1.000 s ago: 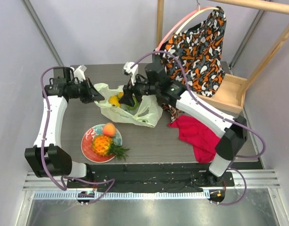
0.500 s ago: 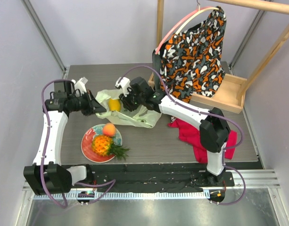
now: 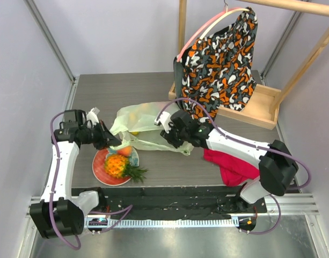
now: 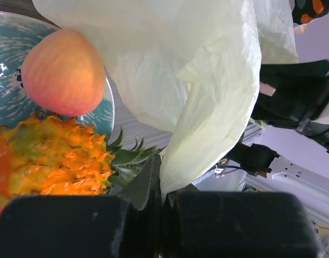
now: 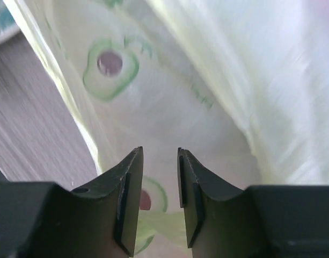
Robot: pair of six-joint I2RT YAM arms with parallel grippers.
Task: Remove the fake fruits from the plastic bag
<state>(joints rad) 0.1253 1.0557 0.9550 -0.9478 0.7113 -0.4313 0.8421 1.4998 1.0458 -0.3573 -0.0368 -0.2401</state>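
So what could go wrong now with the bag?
The left hand pinches the thin plastic bag close to the peach on the plate; a tug could roll the peach off. The right hand hangs open over bare bag film, so it might grab plastic instead of fruit.

One bag [image 3: 140, 115], one plate [image 3: 96, 165], one pineapple [image 3: 116, 165], one peach [image 3: 125, 151].

A red-and-teal plate [image 3: 97, 167] sits near the front left of the dark table [image 3: 126, 88], a crumpled red cloth [image 3: 234, 166] lies to the right, and an orange-black-white patterned garment [image 3: 220, 59] hangs on a wooden rack [image 3: 261, 107] behind.
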